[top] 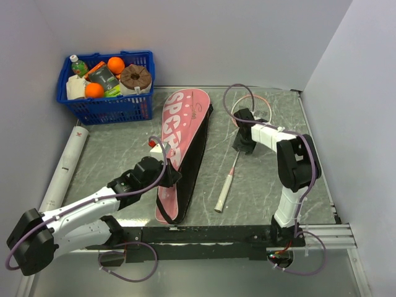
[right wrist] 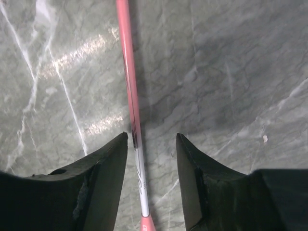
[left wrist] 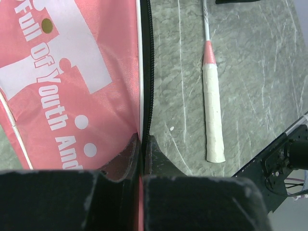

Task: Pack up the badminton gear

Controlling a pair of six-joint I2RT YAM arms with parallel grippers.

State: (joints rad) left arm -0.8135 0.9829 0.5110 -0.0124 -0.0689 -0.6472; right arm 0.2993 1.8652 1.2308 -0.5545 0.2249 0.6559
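Observation:
The pink "SPORT" case (top: 184, 139) lies lengthwise in the middle of the table. My left gripper (top: 168, 175) is shut on its black zipper edge near the narrow end; the wrist view shows the jaws (left wrist: 143, 144) pinching that edge beside the pink fabric (left wrist: 72, 77). One racket (top: 233, 166) lies to the right of the case, its white handle (top: 223, 198) toward me and also in the left wrist view (left wrist: 213, 115). My right gripper (top: 243, 146) is open and low, with the pink-and-white shaft (right wrist: 129, 82) between its fingers (right wrist: 151, 139), close to the left finger. A long white tube (top: 67, 166) lies at the far left.
A blue basket (top: 106, 83) with oranges, a bottle and packets stands at the back left. A small red-and-white thing (top: 151, 143) by the case's left edge is part of my left gripper. Grey walls close in the left, back and right sides. A black rail (top: 235, 234) runs along the near edge.

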